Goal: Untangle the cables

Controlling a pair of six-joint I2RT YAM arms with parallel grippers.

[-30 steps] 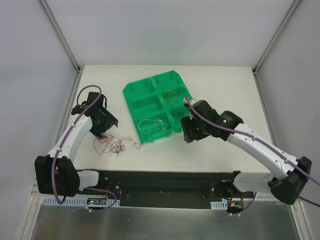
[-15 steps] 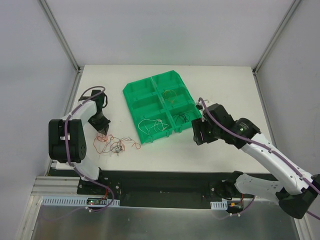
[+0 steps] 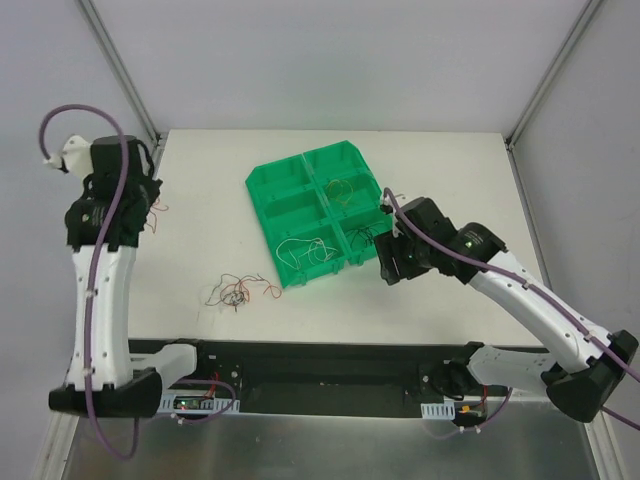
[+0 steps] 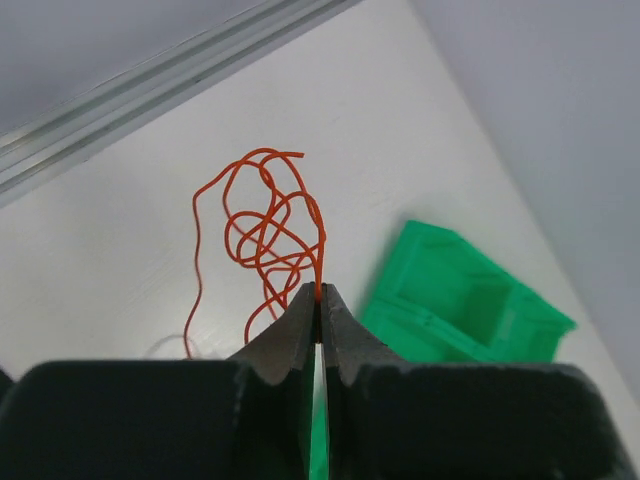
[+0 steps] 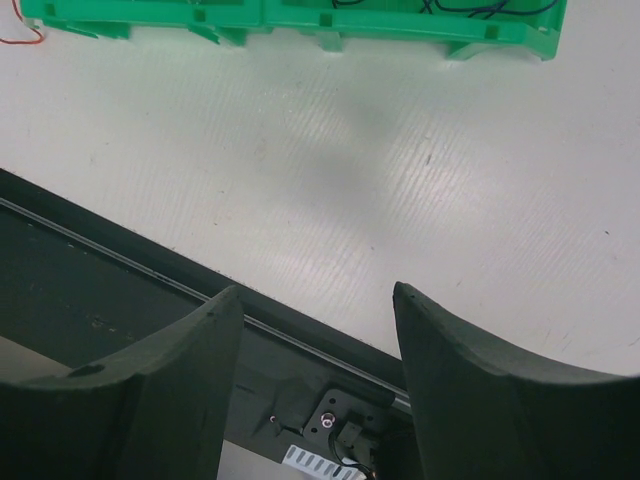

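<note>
A small tangle of thin cables (image 3: pixel 237 292), red, black and orange, lies on the white table in front of the green tray (image 3: pixel 262 180). My left gripper (image 3: pixel 138 205) is raised high over the table's left side. In the left wrist view it (image 4: pixel 318 292) is shut on a curly orange cable (image 4: pixel 265 225), which hangs from the fingertips. Single wires lie in the tray's compartments: a white one (image 3: pixel 305 250), a yellowish one (image 3: pixel 345 188) and a black one (image 3: pixel 365 235). My right gripper (image 3: pixel 390 268) stands open and empty (image 5: pixel 318 290) just in front of the tray's near right corner.
The tray's near wall (image 5: pixel 300 25) runs along the top of the right wrist view, with a red wire end (image 5: pixel 20 40) at its left. The black rail (image 3: pixel 330 360) at the table's near edge lies under the right fingers. Slanted frame posts (image 3: pixel 120 70) stand at the back corners.
The left gripper shut on the orange cable at the pile and rose up and left with it. The right arm shifted slightly and stayed open.
</note>
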